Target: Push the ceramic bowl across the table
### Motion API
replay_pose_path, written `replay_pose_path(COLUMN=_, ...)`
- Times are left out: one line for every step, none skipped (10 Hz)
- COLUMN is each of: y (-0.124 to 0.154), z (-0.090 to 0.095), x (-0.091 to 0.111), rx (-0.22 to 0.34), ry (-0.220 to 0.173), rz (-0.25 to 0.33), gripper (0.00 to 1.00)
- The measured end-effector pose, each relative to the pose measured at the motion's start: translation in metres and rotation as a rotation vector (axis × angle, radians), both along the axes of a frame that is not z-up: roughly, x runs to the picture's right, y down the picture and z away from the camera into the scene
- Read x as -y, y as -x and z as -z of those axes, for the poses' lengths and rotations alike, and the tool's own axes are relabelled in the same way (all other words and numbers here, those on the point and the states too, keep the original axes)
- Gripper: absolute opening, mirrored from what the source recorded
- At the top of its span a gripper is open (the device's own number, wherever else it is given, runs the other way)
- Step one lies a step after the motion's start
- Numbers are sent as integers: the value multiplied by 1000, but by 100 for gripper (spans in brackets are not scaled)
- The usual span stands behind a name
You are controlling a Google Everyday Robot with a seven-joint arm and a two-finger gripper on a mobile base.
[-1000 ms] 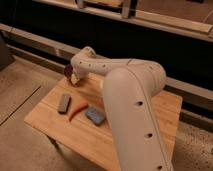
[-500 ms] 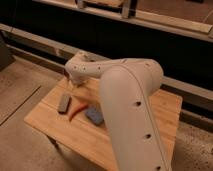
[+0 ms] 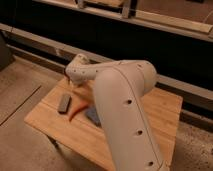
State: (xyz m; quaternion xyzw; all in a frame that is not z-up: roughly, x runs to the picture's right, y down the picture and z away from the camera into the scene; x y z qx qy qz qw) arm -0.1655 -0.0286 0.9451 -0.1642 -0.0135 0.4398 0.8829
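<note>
The ceramic bowl cannot be made out; the arm's white wrist housing hangs over the far left part of the counter, so the bowl is presumably hidden behind it. The end effector points down just under that housing, close to the counter top. On the wood nearer the camera lie 3 things: a dark grey block, a curved orange-red piece and a blue-grey object. Likely the gripper is still coming down; next calls for a steady, low sideways sweep.
</note>
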Motion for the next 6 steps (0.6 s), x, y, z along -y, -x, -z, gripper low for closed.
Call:
replay_pose_path(y=-3, z=-4, x=1, rx=1, ry=-16, rz=13, gripper=65)
replay_pose_path(y=-4, z=-7, x=4, rx=4, ry=-34, rz=31, gripper=65)
replay_pose_path(y=-3, z=-11, x=12, rx=12, ry=-69, rz=65, gripper=65)
replay_pose_path(y=-1, z=-13, x=19, rx=19, ry=-103, rz=94, gripper=65)
replay_pose_path(y=0, z=-14, x=25, rx=26, ry=-132, rz=115, gripper=65)
replay_pose_path(y=1, z=-16, x=29, rx=37, ry=-155, rz=131, gripper=65)
